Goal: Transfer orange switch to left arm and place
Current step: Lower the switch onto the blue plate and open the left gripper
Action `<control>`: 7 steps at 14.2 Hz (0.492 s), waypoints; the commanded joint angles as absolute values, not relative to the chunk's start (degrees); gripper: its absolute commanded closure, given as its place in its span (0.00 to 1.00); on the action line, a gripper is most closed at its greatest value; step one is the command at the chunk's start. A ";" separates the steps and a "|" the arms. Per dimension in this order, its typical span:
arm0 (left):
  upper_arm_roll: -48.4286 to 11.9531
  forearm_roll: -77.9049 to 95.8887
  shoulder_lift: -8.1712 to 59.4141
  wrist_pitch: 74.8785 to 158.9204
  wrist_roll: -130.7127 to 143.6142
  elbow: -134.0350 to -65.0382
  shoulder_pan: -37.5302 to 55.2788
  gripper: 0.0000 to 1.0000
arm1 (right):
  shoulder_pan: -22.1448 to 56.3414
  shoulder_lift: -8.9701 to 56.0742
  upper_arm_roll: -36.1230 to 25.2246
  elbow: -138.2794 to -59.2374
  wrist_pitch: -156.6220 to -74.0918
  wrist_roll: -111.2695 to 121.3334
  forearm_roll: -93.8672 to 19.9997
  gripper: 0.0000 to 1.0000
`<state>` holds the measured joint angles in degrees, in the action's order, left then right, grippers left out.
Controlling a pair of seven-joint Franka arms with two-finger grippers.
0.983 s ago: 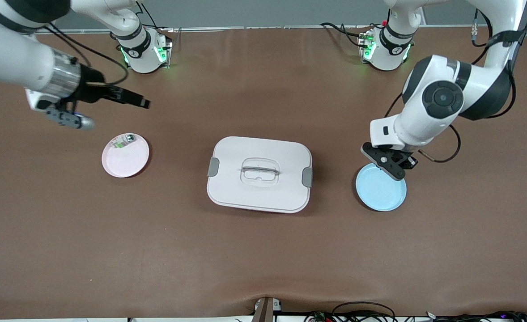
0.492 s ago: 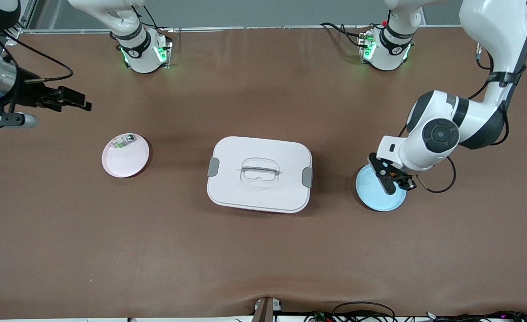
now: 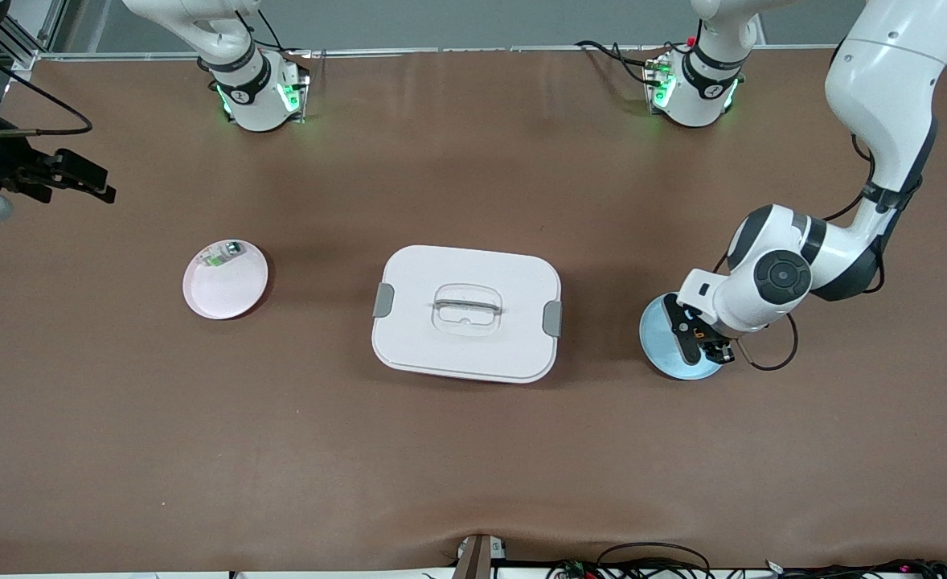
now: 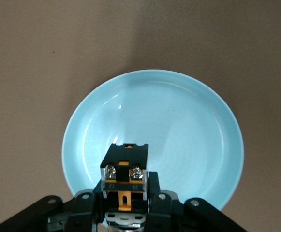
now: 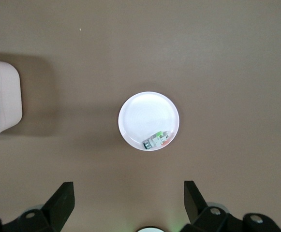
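The orange switch (image 4: 125, 166), a small black block with two screws and an orange-brown tab, is clamped between my left gripper's fingers. My left gripper (image 3: 700, 341) is shut on it and hangs low over the light blue plate (image 3: 665, 347), which takes up the middle of the left wrist view (image 4: 188, 135). The white box (image 3: 466, 314) with grey latches sits mid-table, apart from both arms. My right gripper (image 3: 79, 178) is open and empty, raised over the table's right-arm end; in its wrist view (image 5: 129, 205) the fingers stand wide apart.
A pink plate (image 3: 226, 283) lies toward the right arm's end and holds a small green-and-white component (image 3: 220, 256). Both show in the right wrist view (image 5: 149, 116), along with a corner of the box (image 5: 2, 101). Cables run along the table edge nearest the camera.
My left gripper has come down with the switch, lower over the blue plate. My right arm has drawn back toward its own end of the table.
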<state>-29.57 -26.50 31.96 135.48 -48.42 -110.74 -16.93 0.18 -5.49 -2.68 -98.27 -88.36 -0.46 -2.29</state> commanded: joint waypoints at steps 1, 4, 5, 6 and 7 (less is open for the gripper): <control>-29.97 -28.56 32.25 138.16 -49.04 -112.76 -17.32 1.00 | -1.93 -2.99 -1.58 -94.14 -88.16 0.35 -0.79 0.00; -29.97 -28.56 32.26 138.51 -48.25 -114.17 -17.32 1.00 | -2.02 -2.46 -1.58 -92.73 -88.24 0.35 0.00 0.00; -29.97 -28.48 32.26 138.52 -47.82 -114.43 -17.40 1.00 | -2.02 -2.46 -1.58 -92.29 -88.33 0.35 0.09 0.00; -29.97 -28.56 32.34 138.52 -47.20 -114.52 -17.32 1.00 | -2.02 -2.46 -1.58 -91.76 -88.33 0.35 0.17 0.00; -29.97 -28.56 32.52 138.60 -47.02 -114.70 -17.23 1.00 | -2.02 -2.46 -1.58 -91.06 -88.24 0.26 1.13 0.00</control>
<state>-29.67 -27.45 33.15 137.43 -48.20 -113.38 -16.98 -0.83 -3.29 -2.65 -93.79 -88.96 -0.39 -0.70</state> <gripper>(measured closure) 0.661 0.000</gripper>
